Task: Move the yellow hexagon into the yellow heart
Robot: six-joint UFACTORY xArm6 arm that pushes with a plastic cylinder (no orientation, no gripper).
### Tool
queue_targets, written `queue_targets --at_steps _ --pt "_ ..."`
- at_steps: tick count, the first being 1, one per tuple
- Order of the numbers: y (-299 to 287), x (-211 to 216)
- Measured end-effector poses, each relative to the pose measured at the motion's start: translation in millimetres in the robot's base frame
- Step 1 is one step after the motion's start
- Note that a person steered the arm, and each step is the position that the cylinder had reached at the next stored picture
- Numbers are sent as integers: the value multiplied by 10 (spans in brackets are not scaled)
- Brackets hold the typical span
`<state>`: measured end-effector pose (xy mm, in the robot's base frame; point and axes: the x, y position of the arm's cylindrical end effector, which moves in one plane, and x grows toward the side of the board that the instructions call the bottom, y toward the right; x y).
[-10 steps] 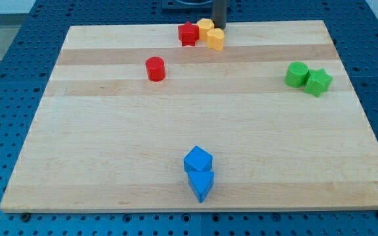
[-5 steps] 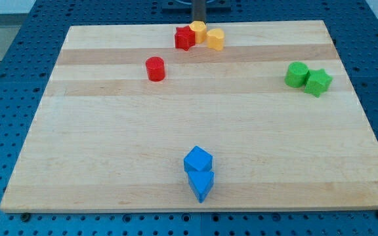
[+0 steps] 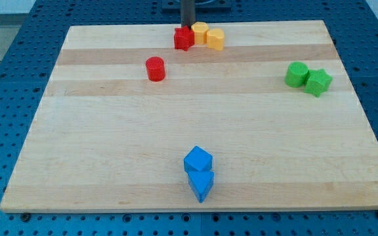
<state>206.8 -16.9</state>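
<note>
Camera view, only one available.

My tip (image 3: 187, 25) sits at the top centre of the frame, at the far edge of the wooden board (image 3: 110, 151). It's a bare rod, nothing to open or clamp; it holds nothing. Its lower end is right above the red star block (image 3: 184, 39) in the picture, touching it or nearly so; can't tell which.

Task blocks: yellow hexagon (image 3: 201, 31) is just to the view's right of the red star block and touching it. Yellow heart (image 3: 216, 39) is on the hexagon's right, slightly lower in the frame, and the two look to be in contact already or a hair apart.

Key relation: hexagon lies to the right and slightly below my tip, with the heart further along that same line. Row reads star, hexagon, heart, left to right. My judgement: a push toward the view's right, slightly downward, drives the hexagon tight into the heart. Risk: the star sits in the path and may get dragged along or skew the hexagon off line.

Elsewhere, well clear: red cylinder (image 3: 155, 68) upper left of centre, green cylinder (image 3: 297, 74) and green star block (image 3: 318, 82) at right, two blue blocks (image 3: 198, 172) at bottom centre.
</note>
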Motion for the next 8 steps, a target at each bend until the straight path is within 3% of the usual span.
queue_targets --at_steps 8 --pt "437 156"
